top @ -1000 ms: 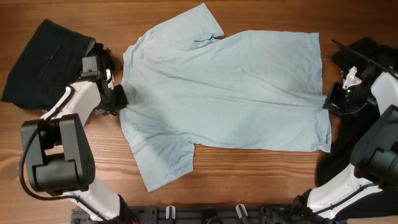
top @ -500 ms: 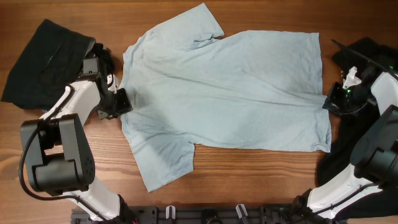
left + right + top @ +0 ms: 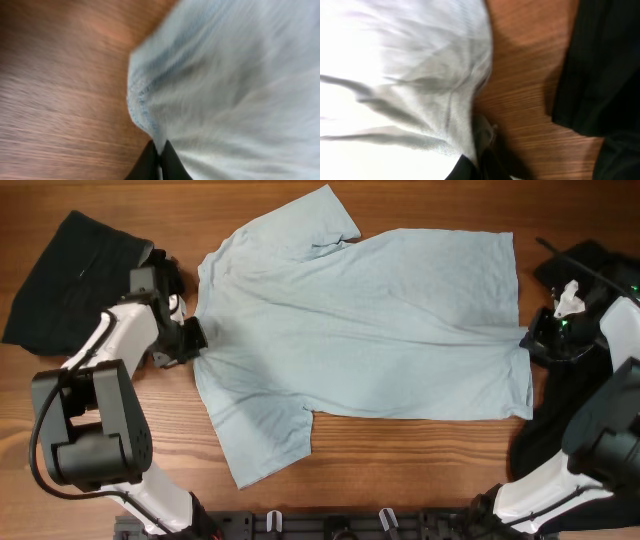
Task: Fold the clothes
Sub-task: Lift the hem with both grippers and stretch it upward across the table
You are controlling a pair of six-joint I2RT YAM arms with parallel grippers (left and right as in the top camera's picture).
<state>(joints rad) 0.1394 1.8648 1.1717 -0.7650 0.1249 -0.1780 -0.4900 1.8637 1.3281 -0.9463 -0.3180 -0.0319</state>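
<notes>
The pale sky-blue T-shirt lies flat on the wooden table, collar to the left and hem to the right. My left gripper is shut on the collar edge; the left wrist view shows the black fingertips pinching the stitched blue rim. My right gripper is shut on the hem at the shirt's right edge; the right wrist view shows the fingers closed on the pale fabric. A black garment lies at far left, another at far right.
The black garment on the right also shows in the right wrist view, close beside the hem. The table's front edge has a black rail. Bare wood lies in front of the shirt.
The left gripper has closed on the collar edge. The right gripper has moved a little up with the hem. The shirt stays flat.
</notes>
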